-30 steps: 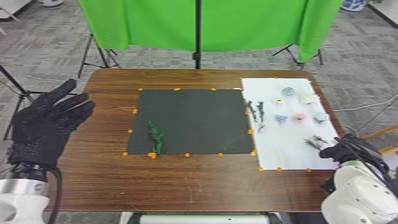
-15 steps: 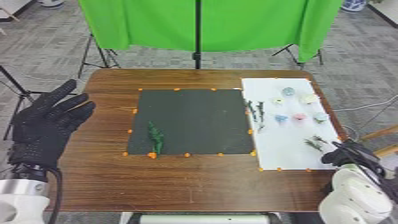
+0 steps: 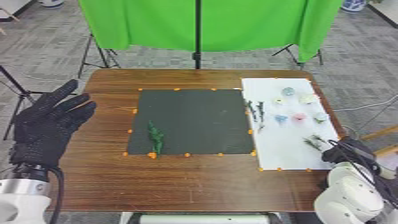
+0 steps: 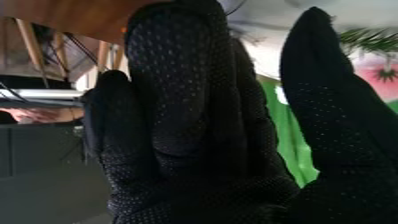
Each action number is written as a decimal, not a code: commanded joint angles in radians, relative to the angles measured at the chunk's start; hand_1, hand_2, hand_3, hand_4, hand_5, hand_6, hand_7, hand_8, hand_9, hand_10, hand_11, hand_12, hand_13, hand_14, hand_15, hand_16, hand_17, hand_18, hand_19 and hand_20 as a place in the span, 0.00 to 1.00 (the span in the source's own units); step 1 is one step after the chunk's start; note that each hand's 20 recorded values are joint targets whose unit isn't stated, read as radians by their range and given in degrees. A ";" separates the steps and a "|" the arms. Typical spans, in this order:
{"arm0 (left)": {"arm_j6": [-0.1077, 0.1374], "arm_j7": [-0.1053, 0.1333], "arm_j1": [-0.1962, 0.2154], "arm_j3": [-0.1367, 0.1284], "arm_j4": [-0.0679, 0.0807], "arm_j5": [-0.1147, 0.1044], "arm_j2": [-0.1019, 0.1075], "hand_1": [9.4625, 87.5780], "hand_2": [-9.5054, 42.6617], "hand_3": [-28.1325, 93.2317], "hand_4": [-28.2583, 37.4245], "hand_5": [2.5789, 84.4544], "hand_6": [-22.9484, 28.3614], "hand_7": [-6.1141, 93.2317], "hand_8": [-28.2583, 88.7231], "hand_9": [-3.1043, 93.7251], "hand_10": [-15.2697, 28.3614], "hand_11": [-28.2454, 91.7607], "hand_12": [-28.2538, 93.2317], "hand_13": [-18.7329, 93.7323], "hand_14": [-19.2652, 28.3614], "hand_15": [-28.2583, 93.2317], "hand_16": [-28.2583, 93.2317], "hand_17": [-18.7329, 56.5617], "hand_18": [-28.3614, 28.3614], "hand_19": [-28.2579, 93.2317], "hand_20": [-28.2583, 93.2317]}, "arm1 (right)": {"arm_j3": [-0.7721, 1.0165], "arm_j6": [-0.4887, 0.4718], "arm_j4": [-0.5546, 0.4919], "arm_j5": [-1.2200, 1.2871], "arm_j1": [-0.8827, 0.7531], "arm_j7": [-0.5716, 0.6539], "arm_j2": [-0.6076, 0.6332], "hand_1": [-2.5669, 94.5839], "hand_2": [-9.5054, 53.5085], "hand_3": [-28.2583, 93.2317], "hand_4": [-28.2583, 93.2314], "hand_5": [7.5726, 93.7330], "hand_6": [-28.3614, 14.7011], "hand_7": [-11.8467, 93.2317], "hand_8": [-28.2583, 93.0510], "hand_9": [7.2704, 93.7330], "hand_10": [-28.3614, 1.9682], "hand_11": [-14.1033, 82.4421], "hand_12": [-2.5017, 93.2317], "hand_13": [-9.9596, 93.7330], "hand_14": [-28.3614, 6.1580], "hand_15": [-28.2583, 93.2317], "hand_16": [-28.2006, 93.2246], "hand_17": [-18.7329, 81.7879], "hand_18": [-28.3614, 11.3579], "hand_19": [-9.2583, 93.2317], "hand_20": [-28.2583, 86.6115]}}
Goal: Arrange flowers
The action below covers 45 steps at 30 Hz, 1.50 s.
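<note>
Now the right arm sits slightly further inward; the right hand, dotted fabric, is by the white sheet, fingers straight together, thumb apart. The left hand is spread. Six roundish flowers and perhaps four slender twigs lie there; one feathery sprig lies on the black mat.

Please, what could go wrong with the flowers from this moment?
The right hand is close to the sprigs on the white sheet, so it might brush them aside. The pink flower lies between two blue flowers; picking it could disturb them.
</note>
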 commanded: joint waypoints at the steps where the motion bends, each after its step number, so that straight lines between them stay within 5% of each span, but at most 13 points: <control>1: 0.002 -0.007 0.005 0.008 0.005 -0.004 -0.011 0.16 0.33 0.87 0.03 0.41 0.64 0.21 0.16 0.38 0.84 0.47 0.33 0.38 0.99 0.64 0.16 0.15 0.96 0.74 0.33 | -0.089 0.049 0.037 -0.086 0.050 -0.010 0.023 0.57 0.00 0.73 0.00 0.82 0.63 0.22 0.21 0.96 0.56 0.41 0.18 0.94 0.63 0.68 0.35 0.80 0.40 1.00 0.34; 8: 0.008 -0.008 0.010 0.004 0.004 -0.005 -0.016 0.16 0.33 0.87 0.03 0.41 0.64 0.21 0.16 0.38 0.84 0.47 0.33 0.38 0.99 0.64 0.16 0.15 0.96 0.74 0.33 | -0.132 0.099 0.048 -0.135 0.065 -0.014 0.033 0.61 0.00 0.72 0.00 0.93 0.65 0.26 0.26 0.98 0.60 0.43 0.20 0.94 0.65 0.69 0.36 0.78 0.35 1.00 0.41; 30: 0.008 -0.003 0.021 -0.010 -0.003 -0.002 -0.017 0.16 0.33 0.87 0.03 0.41 0.64 0.21 0.16 0.38 0.84 0.48 0.33 0.38 0.99 0.64 0.16 0.15 0.96 0.74 0.33 | -0.199 0.256 -0.027 -0.278 0.159 -0.006 0.064 0.59 0.00 0.79 0.00 0.96 0.64 0.28 0.30 1.00 0.62 0.46 0.23 0.94 0.66 0.71 0.38 0.74 0.27 1.00 0.51; 38: 0.008 -0.013 0.007 -0.012 -0.008 0.006 -0.008 0.16 0.33 0.87 0.03 0.41 0.64 0.21 0.16 0.38 0.84 0.47 0.33 0.38 0.99 0.64 0.16 0.15 0.96 0.74 0.33 | -0.441 0.234 -0.061 -0.200 0.484 -0.085 0.007 0.59 0.00 0.80 0.00 0.96 0.64 0.28 0.30 1.00 0.62 0.47 0.23 0.95 0.67 0.71 0.38 0.74 0.26 1.00 0.53; 45: 0.011 -0.041 -0.003 -0.020 -0.011 0.012 -0.008 0.16 0.33 0.87 0.03 0.41 0.64 0.21 0.16 0.38 0.84 0.47 0.33 0.38 0.99 0.64 0.16 0.15 0.96 0.74 0.33 | -0.683 0.191 0.005 -0.042 0.782 -0.177 -0.162 0.59 0.00 0.80 0.00 0.96 0.64 0.28 0.30 1.00 0.61 0.48 0.22 0.95 0.67 0.71 0.39 0.74 0.25 1.00 0.55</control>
